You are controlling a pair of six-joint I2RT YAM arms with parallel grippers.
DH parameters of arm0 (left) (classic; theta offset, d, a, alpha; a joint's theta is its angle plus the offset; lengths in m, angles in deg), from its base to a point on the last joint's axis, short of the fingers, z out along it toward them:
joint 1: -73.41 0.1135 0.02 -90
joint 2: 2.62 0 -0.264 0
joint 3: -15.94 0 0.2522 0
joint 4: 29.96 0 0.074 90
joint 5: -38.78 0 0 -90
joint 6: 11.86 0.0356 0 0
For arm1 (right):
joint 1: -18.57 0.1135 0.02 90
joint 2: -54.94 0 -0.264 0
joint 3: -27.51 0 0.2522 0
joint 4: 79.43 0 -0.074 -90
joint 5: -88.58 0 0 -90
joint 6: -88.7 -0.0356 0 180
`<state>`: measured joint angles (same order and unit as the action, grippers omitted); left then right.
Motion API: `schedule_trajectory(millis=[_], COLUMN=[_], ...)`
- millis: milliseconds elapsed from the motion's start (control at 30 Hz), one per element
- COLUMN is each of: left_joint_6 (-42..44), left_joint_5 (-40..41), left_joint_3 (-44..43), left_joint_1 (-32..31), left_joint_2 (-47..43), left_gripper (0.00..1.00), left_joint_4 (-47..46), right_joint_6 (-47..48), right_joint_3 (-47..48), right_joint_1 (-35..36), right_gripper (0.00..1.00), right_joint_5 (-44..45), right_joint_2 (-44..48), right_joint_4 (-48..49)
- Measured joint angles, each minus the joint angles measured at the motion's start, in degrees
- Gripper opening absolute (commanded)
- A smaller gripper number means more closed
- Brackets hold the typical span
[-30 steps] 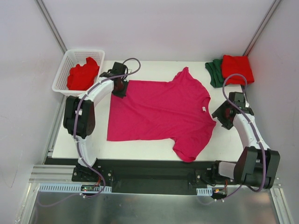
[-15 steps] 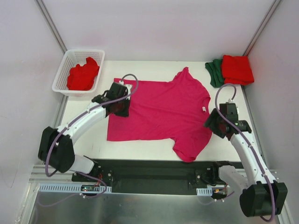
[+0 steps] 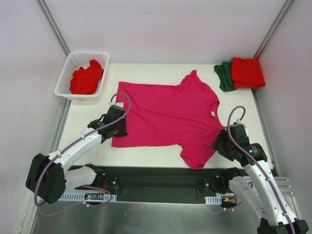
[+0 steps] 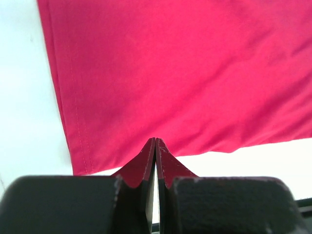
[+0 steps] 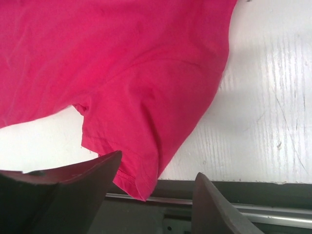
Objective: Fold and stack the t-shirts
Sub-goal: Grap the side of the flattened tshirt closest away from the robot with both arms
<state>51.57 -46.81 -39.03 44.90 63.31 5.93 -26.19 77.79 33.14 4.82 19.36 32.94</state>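
Observation:
The magenta-pink t-shirt lies spread flat on the white table, its near sleeve reaching the front edge. My left gripper is shut and empty, just above the shirt's near left hem corner; in the left wrist view the closed gripper points at the cloth. My right gripper is open beside the near sleeve; in the right wrist view it hovers over the sleeve tip. One red shirt is crumpled in the basket. A folded red shirt lies on the folded dark green one at the back right.
The white lattice basket stands at the back left corner. The table's front edge and a dark rail run just under the near sleeve, and the rail also shows in the right wrist view. Walls close in both sides.
Both arms have drawn back toward the near edge. The left gripper moved from the shirt's far left corner to its near left corner. The right gripper moved from the collar side to the near sleeve.

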Motion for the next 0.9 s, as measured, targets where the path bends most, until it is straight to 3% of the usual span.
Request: schedule_trajectory(millis=[367,900], left_joint_6=[-9.42,-10.03], left_joint_5=[2.75,3.65], left_joint_3=[10.58,10.38], left_joint_1=[0.0,0.0], left_joint_2=[-10.19,-8.07], left_gripper=[0.15,0.16], left_joint_4=[-0.37,-1.86], right_joint_6=[-6.29,-20.33], right_joint_3=[-4.02,-3.69], right_joint_1=[10.88,36.61], right_gripper=[0.66,0.65], right_joint_5=[1.2,10.86], right_joint_2=[3.15,-5.57], right_joint_4=[-4.17,-4.5])
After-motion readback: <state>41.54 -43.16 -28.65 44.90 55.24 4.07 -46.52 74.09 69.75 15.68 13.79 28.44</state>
